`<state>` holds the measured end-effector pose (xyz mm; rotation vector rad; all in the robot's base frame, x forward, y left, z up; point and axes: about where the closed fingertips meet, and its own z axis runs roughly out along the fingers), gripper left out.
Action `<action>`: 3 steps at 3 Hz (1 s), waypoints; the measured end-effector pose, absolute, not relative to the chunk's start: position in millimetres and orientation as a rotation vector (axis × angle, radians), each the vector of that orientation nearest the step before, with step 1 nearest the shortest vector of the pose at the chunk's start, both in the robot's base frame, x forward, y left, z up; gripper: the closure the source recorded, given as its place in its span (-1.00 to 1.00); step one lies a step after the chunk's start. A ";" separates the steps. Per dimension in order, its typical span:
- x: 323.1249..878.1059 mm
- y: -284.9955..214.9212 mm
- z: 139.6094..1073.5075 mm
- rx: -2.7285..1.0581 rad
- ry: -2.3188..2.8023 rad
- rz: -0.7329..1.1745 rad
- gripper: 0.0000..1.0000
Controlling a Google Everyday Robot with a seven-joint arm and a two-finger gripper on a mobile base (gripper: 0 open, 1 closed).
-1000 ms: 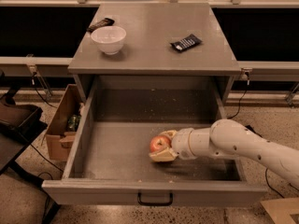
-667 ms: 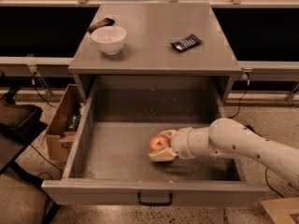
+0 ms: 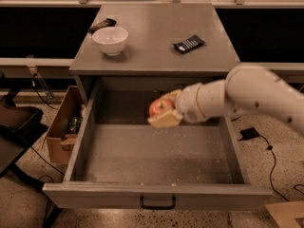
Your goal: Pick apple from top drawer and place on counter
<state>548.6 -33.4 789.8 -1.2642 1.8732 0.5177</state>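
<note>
Apple: small round red-orange apple (image 3: 158,107) at frame centre, clasped in the gripper, clear of the drawer floor, in front of the shadowed back wall just under the counter's front edge.
Gripper: two-finger gripper (image 3: 165,109) at frame centre, on the end of the thick white arm (image 3: 247,94) reaching in from the right; tan fingers closed around the apple, one over it and one beneath.
Drawer: wide grey top drawer (image 3: 156,158), pulled open across the lower half of the frame, with a crumb-speckled floor and a small black handle (image 3: 157,204) at bottom centre.
Counter: flat grey counter (image 3: 152,37) in the upper half of the frame, carrying a white bowl (image 3: 110,40) at left, a flat black packet (image 3: 189,43) at right and a slim dark object (image 3: 101,24) at upper left.
Step in hand: judged to be the carry, with the pick done and the apple not yet above the counter.
Next move: probably calls for rising past the front edge, travelling toward the top of the frame between bowl and packet, then lowering before letting go.
Risk: clipping the counter edge, or the apple rolling once released.
</note>
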 end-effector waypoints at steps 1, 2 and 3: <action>567.1 -23.8 879.3 -1.286 1.881 0.501 1.00; 613.0 -14.8 923.6 -1.251 1.923 0.489 1.00; 683.7 -2.7 952.6 -1.173 1.916 0.451 1.00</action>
